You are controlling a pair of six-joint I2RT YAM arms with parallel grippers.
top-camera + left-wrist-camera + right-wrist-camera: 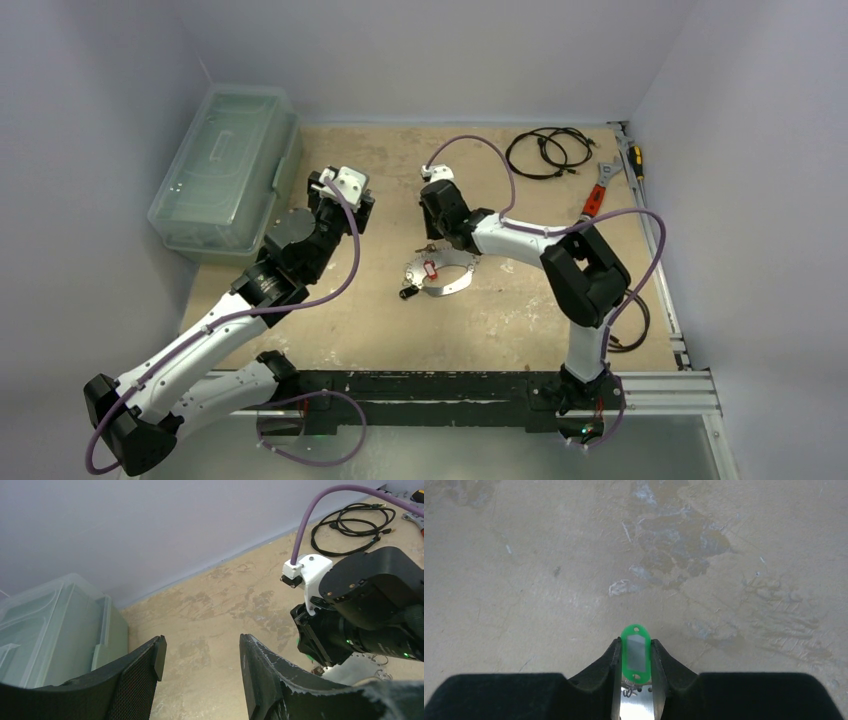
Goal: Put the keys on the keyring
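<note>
The right gripper (636, 647) had its fingers pinched shut on the green tag (636, 655), which stood upright between the pads with only its top poking clear. Just below the tag a bright strip of metal ran between the fingers. It could have been the key's blade or the rim of the hoop, and I could not tell which. From above, that gripper sat low at the far edge of the keyring (452, 288). The hoop lay flat on the table near the middle, with a red tag (431, 270) across it and a black tag (408, 293) at its near-left rim. Whether those two were already threaded on was too small to make out.

The left gripper (200, 662) hung raised and well off to the left, its fingers spread wide and holding nothing.

What worried me was the grip itself. It was on smooth plastic rather than on the key, so I judged the tag might slide out or twist, and a key dangling beneath it would be hard to aim. Nothing pinned the hoop either — with the left arm so far away, any push against a small split ring looked likely to skate the whole keyring across the board instead of opening it, dragging the red and black tags along. The fingers also hid the very spot where metal had to meet metal, so a miss might go unnoticed.
</note>
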